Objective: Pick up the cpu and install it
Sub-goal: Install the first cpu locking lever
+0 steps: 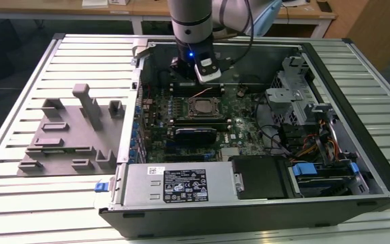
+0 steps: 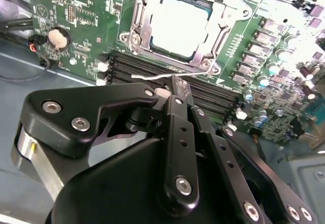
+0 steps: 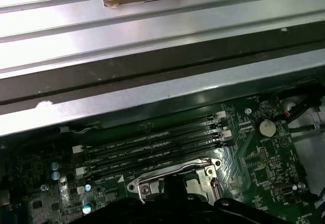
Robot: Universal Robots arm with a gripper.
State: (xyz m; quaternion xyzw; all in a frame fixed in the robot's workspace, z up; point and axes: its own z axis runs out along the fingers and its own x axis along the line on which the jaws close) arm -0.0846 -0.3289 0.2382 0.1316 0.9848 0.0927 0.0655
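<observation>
The cpu (image 2: 180,23), a flat square chip with a shiny silver top, lies in the motherboard socket inside its metal frame (image 2: 136,31). In the exterior view the cpu (image 1: 204,107) is at the middle of the board in the open computer case. My gripper (image 2: 175,84) hangs just beside the socket, over the memory slots. Its black fingers are shut together with nothing visible between them. The tips sit at a thin bright wire lever (image 2: 150,75) that runs along the socket's edge. The arm's wrist (image 1: 191,51) stands over the back of the board.
A grey fixture tray (image 1: 66,137) lies on the slatted table at the exterior view's left. Inside the case are a power supply (image 1: 181,185), a drive cage (image 1: 296,91), loose cables (image 1: 296,137) and memory slots (image 3: 152,145). The case wall (image 3: 152,89) rises close behind.
</observation>
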